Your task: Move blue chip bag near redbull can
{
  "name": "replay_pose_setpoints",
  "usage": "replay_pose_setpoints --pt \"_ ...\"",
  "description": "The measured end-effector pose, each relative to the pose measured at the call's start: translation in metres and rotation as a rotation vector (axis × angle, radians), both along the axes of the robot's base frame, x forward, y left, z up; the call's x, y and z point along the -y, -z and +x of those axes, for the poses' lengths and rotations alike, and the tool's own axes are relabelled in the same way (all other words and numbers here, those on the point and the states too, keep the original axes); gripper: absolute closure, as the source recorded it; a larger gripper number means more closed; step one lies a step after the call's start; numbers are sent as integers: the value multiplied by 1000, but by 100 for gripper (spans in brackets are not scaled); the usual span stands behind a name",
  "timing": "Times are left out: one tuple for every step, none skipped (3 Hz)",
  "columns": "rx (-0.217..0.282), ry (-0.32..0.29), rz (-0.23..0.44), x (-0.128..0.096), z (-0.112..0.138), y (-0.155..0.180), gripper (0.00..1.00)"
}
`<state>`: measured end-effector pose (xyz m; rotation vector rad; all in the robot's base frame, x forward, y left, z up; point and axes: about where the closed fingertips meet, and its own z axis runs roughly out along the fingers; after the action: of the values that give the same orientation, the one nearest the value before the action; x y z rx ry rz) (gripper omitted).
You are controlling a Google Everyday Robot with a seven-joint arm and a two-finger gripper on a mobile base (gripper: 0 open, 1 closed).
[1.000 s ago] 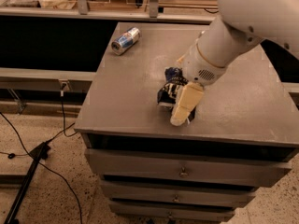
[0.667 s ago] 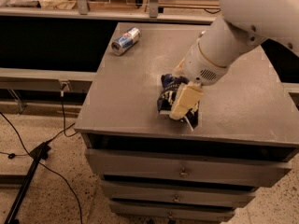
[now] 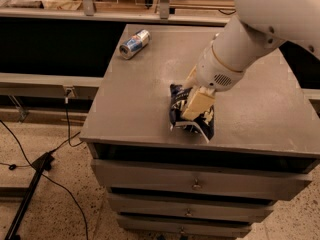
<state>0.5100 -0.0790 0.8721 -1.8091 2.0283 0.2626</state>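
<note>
At frame centre, on the grey cabinet top (image 3: 145, 101) over speckled floor (image 3: 75, 199), my gripper (image 3: 197, 104) clamps the blue chip bag (image 3: 204, 125); redbull can (image 3: 134, 43) lies upper left

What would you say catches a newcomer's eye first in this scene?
The big white arm fills the upper right, its hand down on the chip bag near the front edge of the cabinet. Next comes the can, lying on its side at the far left corner, well apart from the bag.
</note>
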Motion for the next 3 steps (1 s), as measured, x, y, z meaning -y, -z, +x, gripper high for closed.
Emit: replay_pose_setpoints --pt "1 -2 -1 -1 -1 0 94" --pt "-2 -3 13 0 1 -3 100" --pt "78 -16 95 -1 40 -28 100"
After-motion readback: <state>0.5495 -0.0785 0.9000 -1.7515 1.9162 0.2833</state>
